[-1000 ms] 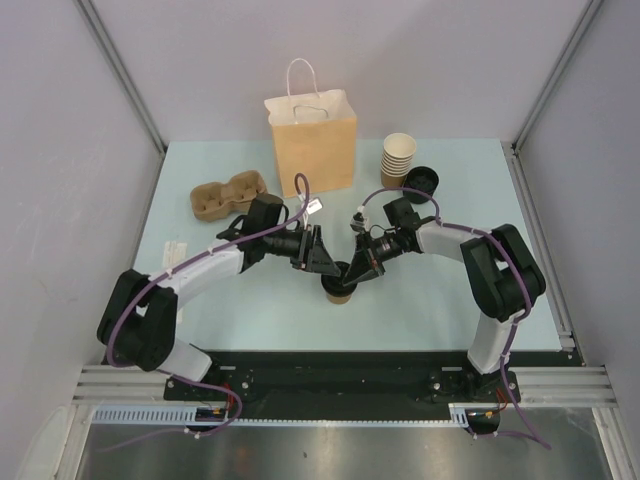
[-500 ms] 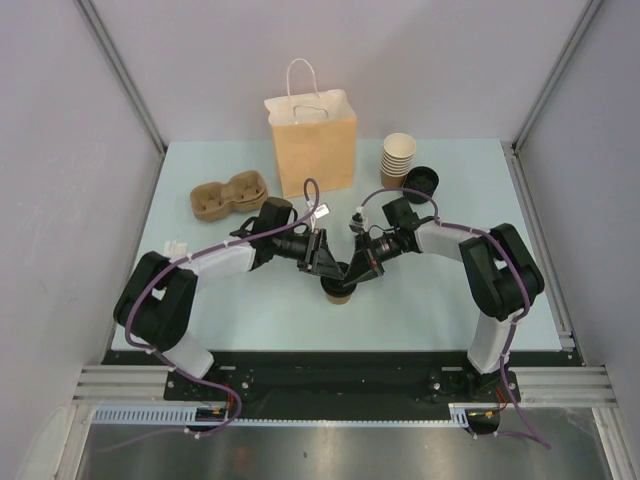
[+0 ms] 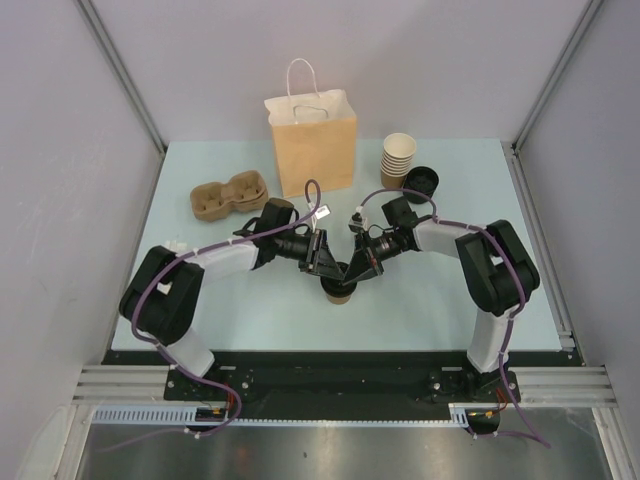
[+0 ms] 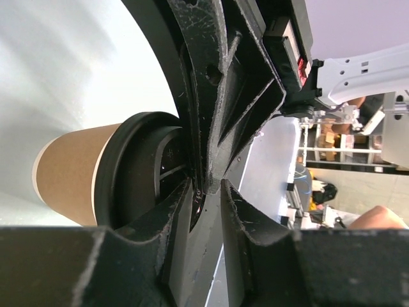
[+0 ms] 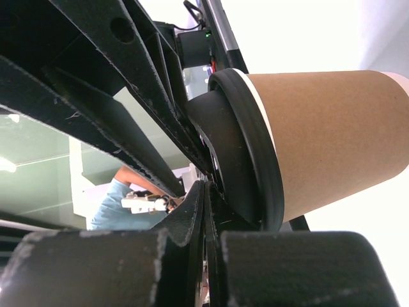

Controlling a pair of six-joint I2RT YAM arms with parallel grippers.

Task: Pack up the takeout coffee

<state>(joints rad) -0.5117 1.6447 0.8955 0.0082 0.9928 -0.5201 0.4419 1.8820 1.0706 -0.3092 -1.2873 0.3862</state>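
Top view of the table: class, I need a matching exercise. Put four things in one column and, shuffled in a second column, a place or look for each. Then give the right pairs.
1 paper bag
2 cup holder
3 stack of cups
4 coffee cup

A brown, capped in black
B left of the bag
C tallest of all
D right of the bag, uncapped

Pairs: 1-C, 2-B, 3-D, 4-A

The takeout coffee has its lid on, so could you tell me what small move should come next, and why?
Probably lift the right gripper clear: its fingers are shut against the black lid, holding nothing, while the takeout coffee stands on the table, not yet bagged.
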